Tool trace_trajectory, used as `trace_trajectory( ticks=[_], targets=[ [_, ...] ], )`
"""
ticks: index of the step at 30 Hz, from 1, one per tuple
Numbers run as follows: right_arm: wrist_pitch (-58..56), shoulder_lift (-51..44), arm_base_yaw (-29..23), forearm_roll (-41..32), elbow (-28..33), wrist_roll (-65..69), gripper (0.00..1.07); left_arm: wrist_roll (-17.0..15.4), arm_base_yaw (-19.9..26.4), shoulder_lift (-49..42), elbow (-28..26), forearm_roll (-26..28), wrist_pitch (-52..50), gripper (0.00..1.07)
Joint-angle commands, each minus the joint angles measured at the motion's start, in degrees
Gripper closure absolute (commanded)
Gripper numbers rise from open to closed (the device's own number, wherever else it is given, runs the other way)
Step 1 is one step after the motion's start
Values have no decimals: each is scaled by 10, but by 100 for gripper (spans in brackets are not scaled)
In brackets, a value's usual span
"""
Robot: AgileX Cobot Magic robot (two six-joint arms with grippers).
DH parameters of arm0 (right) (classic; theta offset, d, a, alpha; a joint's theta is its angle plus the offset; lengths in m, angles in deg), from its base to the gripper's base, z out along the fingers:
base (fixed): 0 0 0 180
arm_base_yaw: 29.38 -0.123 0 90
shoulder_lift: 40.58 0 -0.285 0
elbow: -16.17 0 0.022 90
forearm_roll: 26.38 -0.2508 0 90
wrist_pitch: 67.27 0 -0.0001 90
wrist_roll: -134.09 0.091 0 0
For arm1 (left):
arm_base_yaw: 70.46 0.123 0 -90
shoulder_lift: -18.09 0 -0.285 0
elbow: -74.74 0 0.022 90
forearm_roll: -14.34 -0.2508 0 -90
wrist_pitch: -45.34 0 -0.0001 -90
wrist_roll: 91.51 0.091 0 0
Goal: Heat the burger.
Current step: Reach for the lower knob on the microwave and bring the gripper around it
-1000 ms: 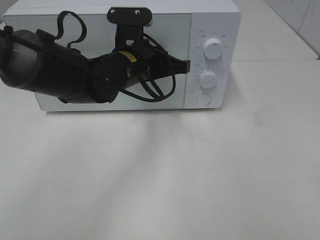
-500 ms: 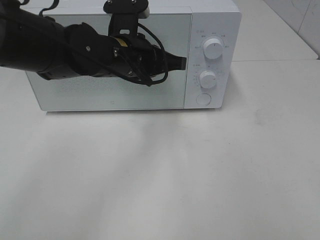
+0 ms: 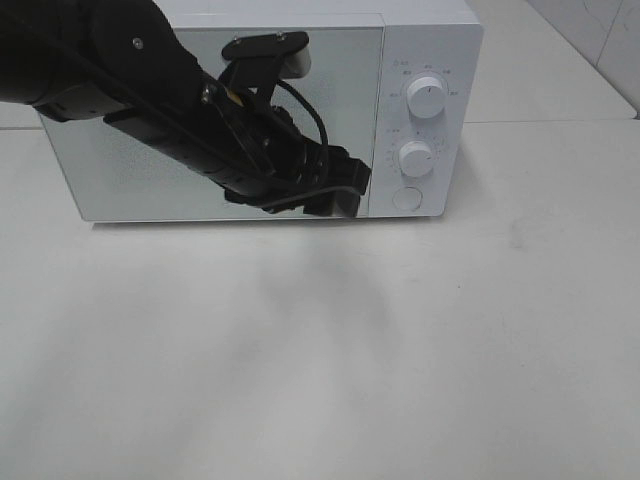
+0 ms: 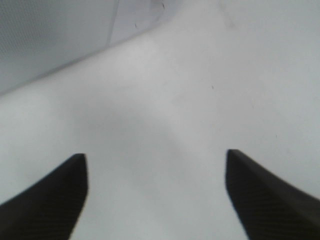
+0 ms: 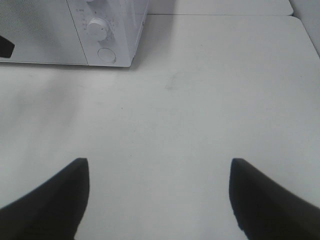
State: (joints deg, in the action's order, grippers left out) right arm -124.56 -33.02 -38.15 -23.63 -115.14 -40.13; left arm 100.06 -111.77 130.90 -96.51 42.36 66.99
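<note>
Exterior high, left pincer point(image 3: 345, 190) apart before shut microwave point(image 3: 430, 40), right pincer point(image 5: 159, 162) apart.

A plain white tabletop point(image 3: 500, 350) lies under soft light, with pale tiles point(image 3: 610, 40) beyond its far corner.

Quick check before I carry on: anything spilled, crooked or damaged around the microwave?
Nothing stands out. The microwave sits square on the table, its door looks shut, and no spill or damage shows. The left tool hangs open and empty in front of the door. The burger shows in no view.
</note>
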Motion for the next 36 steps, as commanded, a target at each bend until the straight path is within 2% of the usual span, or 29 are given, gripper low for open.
trace_trajectory(
  ticks=[1,2,7,11,17,18,19,20,22,24,25,27,31,34,35,36],
  targets=[
    [3,-15,5,1,1,-3,32,-13,-2,-7,-2,2,60,7],
    [3,-15,5,1,1,-3,32,-12,-2,-8,-2,2,75,4],
    [3,-15,4,1,1,-3,32,-12,-1,-17,-2,-7,186,5],
    [3,-15,4,1,1,-3,32,-12,-1,-26,-2,-13,219,5],
    [3,-15,4,1,1,-3,32,-13,0,-60,-2,-50,302,5],
    [3,-15,4,1,1,-3,32,-26,1,-73,-2,-63,315,5],
    [3,-15,4,1,1,-3,32,-26,1,-73,-2,-63,315,5],
    [3,-15,4,1,1,-3,32,-48,1,-89,-2,-87,325,5],
    [3,-15,4,1,1,-3,32,-57,1,-95,-2,-98,329,5],
    [3,-15,4,1,1,-3,32,-87,1,-116,-2,-140,347,5],
    [3,-15,4,1,1,-3,32,-87,1,-116,-2,-140,347,5],
    [3,-15,4,0,1,-4,32,-121,2,-138,-2,-179,367,5],
    [3,-15,4,0,1,-4,32,-124,23,-151,-2,-180,382,5],
    [3,-15,4,0,1,-4,32,-116,47,-159,-2,-180,390,5],
    [3,-15,4,0,1,-4,32,-105,75,-171,-1,-174,400,5],
    [3,-15,4,0,1,-4,32,-105,75,-171,-1,-174,400,5]
  ],
)
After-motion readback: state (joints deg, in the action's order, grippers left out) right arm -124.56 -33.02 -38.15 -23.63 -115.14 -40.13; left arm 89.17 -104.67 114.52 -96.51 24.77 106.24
